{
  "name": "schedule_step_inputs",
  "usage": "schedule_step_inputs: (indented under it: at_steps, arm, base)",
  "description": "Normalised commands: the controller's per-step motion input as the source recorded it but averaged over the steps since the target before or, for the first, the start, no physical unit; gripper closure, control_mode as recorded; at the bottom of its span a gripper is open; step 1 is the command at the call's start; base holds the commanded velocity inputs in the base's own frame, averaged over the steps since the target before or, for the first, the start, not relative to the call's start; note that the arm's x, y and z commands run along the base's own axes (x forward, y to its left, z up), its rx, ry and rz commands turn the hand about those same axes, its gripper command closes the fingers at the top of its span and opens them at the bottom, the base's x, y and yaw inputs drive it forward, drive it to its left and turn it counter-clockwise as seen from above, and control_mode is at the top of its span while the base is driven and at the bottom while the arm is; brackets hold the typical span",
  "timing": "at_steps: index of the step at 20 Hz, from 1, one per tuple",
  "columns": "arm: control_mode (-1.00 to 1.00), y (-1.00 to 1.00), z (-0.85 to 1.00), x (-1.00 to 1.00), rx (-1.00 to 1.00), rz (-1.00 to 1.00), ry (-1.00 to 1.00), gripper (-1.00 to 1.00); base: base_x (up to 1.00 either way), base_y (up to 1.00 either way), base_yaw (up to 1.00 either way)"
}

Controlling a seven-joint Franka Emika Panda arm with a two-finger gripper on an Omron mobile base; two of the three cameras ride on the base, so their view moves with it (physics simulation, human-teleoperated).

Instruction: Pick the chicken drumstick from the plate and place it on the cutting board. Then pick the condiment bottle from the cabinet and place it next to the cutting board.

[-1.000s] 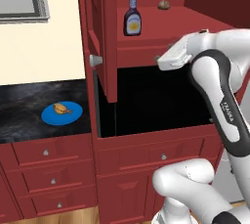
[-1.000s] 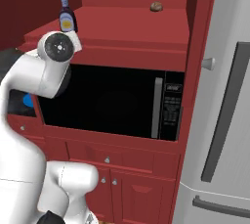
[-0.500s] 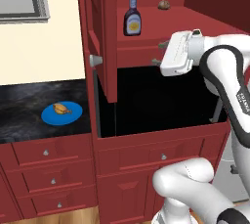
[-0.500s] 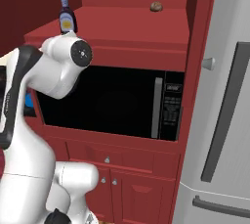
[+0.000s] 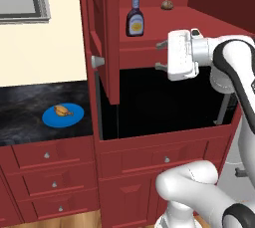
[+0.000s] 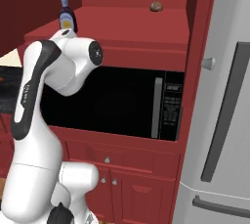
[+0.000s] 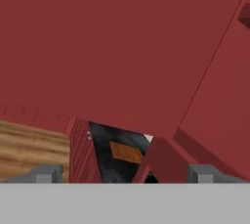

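Note:
The condiment bottle point(image 5: 134, 17) point(image 6: 67, 17) stands upright on the open cabinet's shelf point(image 5: 149, 40), near its left side. My gripper point(image 5: 160, 56) hangs just below the shelf's front edge, lower right of the bottle. It points left at the open cabinet door point(image 5: 107, 33), open with nothing between its fingers. The chicken drumstick point(image 5: 62, 110) lies on the blue plate point(image 5: 74, 118) on the dark counter at the left. In the hand view the cutting board point(image 7: 127, 152) shows small and far off on dark counter, between the open fingertips point(image 7: 46, 173).
A small round brown lump point(image 5: 167, 5) point(image 6: 156, 6) sits at the back right of the shelf. A black microwave point(image 5: 164, 102) point(image 6: 122, 100) fills the niche under it. Red drawers point(image 5: 50, 172) run under the counter. A grey fridge point(image 6: 229, 120) stands at the right.
The hand has turned so its fingers point left toward the cabinet door, and the elbow has swung to the right. The jaws stay open. Bottle, drumstick and plate have not moved.

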Motion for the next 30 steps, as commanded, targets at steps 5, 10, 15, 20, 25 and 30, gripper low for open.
schedule_step_inputs:
  at_steps: [5, 10, 15, 20, 25, 30]
  arm:
    - [-1.0, 0.01, 0.26, -0.11, 0.01, 0.07, 0.0, -1.0]
    - [-1.0, 0.0, 0.27, -0.01, 0.03, 0.03, 0.0, -1.0]
    - [-1.0, 0.0, 0.26, 0.0, 0.01, 0.0, 0.0, -1.0]
    - [-1.0, 0.0, 0.32, 0.0, 0.01, 0.0, 0.0, -1.0]
    - [-1.0, 0.0, 0.17, 0.0, 0.01, 0.0, 0.0, -1.0]
    - [-1.0, 0.0, 0.0, 0.0, 0.0, 0.07, -0.06, -1.0]
  base:
    - [0.0, 0.0, 0.0]
    - [0.0, 0.0, 0.0]
    - [0.0, 0.0, 0.0]
    - [0.0, 0.0, 0.0]
    - [0.0, 0.0, 0.0]
    - [0.0, 0.0, 0.0]
